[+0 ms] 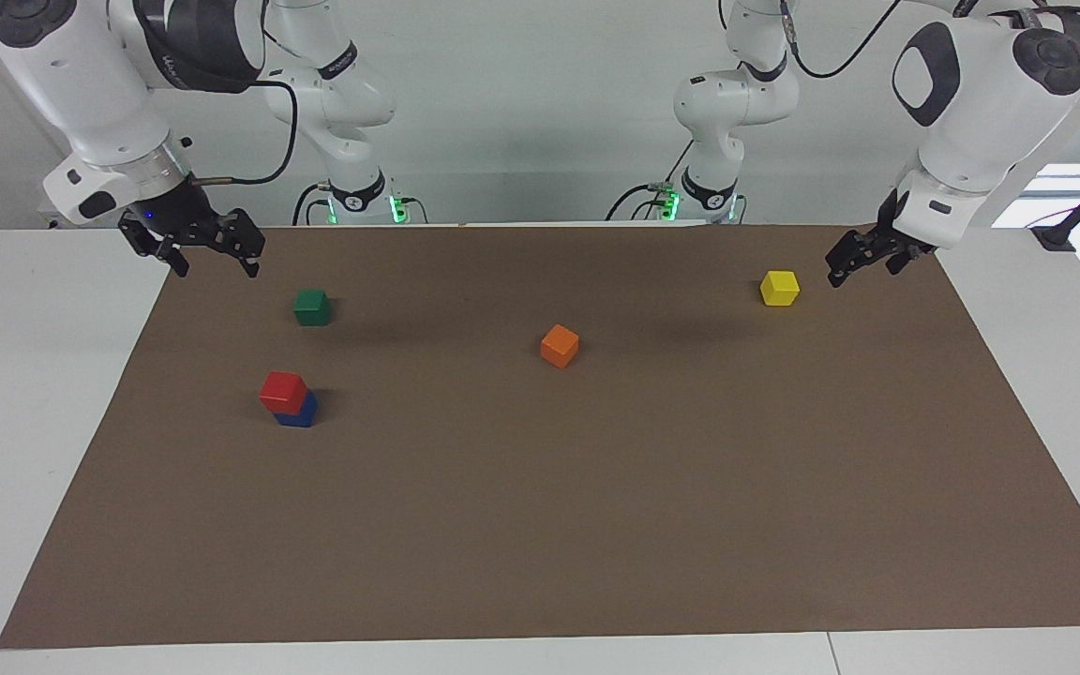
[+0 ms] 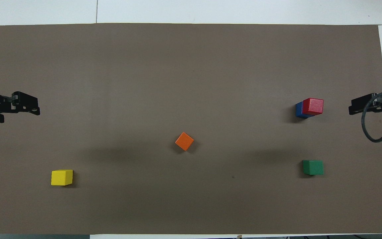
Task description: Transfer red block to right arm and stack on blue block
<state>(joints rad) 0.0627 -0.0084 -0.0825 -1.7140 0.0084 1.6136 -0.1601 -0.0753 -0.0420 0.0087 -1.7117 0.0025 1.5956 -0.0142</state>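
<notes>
The red block (image 1: 282, 391) (image 2: 313, 106) sits on top of the blue block (image 1: 300, 413) (image 2: 298, 110), slightly offset, toward the right arm's end of the mat. My right gripper (image 1: 214, 266) (image 2: 350, 109) hangs open and empty over the mat's edge at that end, apart from the stack. At the left arm's end of the mat my left gripper (image 1: 842, 276) (image 2: 35, 110) is raised, open and empty, beside the yellow cube.
A green cube (image 1: 312, 307) (image 2: 313, 167) lies nearer to the robots than the stack. An orange cube (image 1: 560, 346) (image 2: 184, 141) sits mid-mat. The yellow cube (image 1: 779, 288) (image 2: 62, 177) lies toward the left arm's end. A brown mat (image 1: 596, 525) covers the table.
</notes>
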